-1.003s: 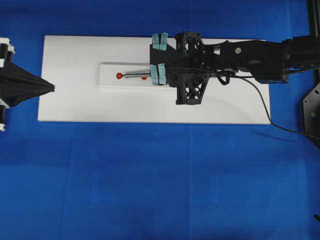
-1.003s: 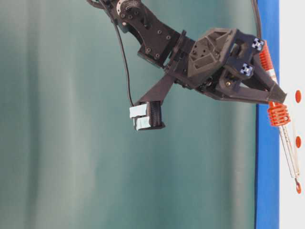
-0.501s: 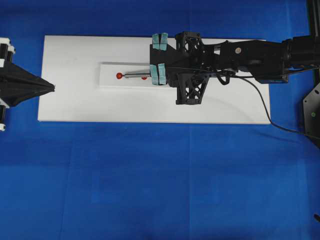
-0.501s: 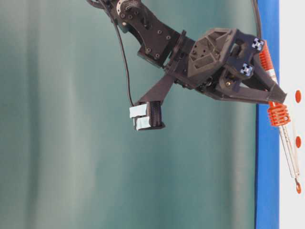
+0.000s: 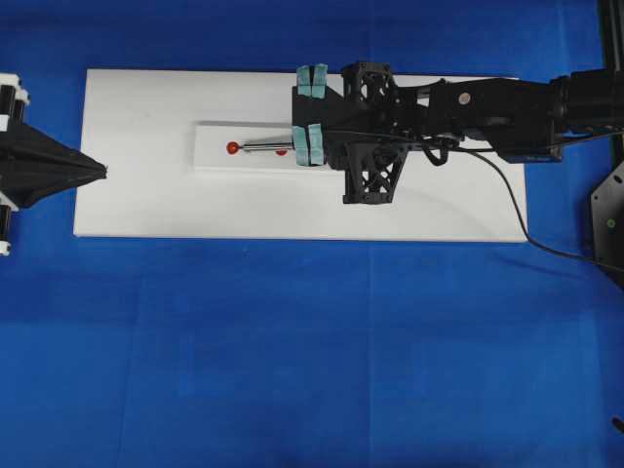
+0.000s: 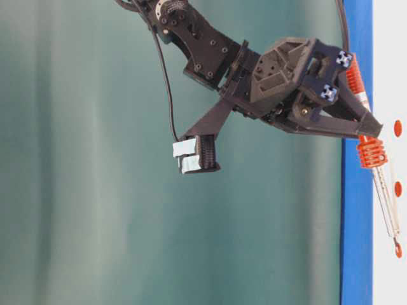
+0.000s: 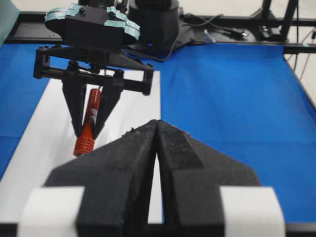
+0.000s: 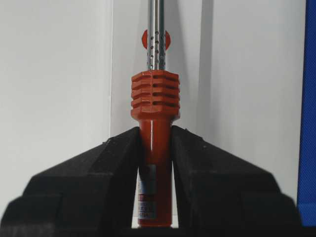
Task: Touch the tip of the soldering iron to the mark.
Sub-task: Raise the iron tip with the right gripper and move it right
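Note:
My right gripper [image 5: 304, 146] is shut on the red-orange handle of the soldering iron [image 8: 154, 143] and holds it low over a small white strip [image 5: 219, 161]. The silver shaft [image 5: 265, 147] points left. Its tip [image 5: 239, 147] meets the leftmost red mark [image 5: 232, 147]; the table-level view shows the tip [image 6: 396, 243] at that mark [image 6: 399, 250]. A second red mark [image 5: 282, 151] lies under the shaft and shows behind it in the right wrist view [image 8: 146, 38]. My left gripper [image 5: 100, 171] is shut and empty at the board's left end, well apart from the iron.
The strip lies on a white board [image 5: 175, 210] on blue cloth. The iron's black cord [image 5: 517, 210] trails off to the right over the board's edge. A third red mark [image 6: 397, 128] shows beside the gripper in the table-level view.

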`<action>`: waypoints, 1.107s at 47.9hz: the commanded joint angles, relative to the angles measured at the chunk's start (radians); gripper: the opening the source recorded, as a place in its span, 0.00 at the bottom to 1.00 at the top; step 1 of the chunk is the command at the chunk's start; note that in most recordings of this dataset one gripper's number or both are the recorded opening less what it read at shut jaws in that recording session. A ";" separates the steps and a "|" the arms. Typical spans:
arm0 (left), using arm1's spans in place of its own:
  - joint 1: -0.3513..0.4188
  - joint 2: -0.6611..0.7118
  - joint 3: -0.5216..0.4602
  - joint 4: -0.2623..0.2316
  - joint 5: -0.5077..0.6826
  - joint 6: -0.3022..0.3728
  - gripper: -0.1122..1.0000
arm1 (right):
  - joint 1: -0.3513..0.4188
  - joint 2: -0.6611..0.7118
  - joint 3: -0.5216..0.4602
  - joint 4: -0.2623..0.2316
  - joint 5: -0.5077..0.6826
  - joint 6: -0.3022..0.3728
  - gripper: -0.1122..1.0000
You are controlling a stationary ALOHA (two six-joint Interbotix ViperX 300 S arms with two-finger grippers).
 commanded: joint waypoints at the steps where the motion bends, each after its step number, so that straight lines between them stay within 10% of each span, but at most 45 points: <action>1: -0.002 0.003 -0.009 0.002 -0.005 0.000 0.10 | 0.003 -0.014 -0.025 0.002 -0.003 0.002 0.16; 53: -0.002 -0.008 -0.012 0.002 -0.005 0.000 0.10 | 0.002 -0.147 -0.075 -0.006 0.112 -0.003 0.16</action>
